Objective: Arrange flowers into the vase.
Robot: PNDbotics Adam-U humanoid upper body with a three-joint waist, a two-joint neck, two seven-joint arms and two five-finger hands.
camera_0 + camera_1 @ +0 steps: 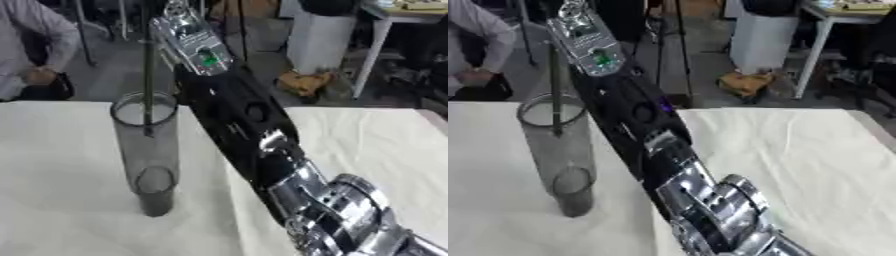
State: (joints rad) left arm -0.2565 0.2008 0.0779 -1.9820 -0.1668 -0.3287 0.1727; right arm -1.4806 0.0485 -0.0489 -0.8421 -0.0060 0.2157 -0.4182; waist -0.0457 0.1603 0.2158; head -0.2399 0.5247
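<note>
A tall smoky glass vase stands upright on the white tablecloth, left of centre. A thin dark flower stem hangs straight down through the vase's mouth, and its lower end stops in the upper part, well above the vase's floor. No bloom shows; the stem's top runs out of view. My right arm rises from the lower right corner, passing close beside the vase's right side. Its silver wrist shows a green light. My right hand is at the top edge, mostly cut off, with the stem hanging from it.
Beyond the table's far edge a person sits at the left. A white bin, a table leg and an orange bundle stand on the floor behind. White cloth stretches to the right of my arm.
</note>
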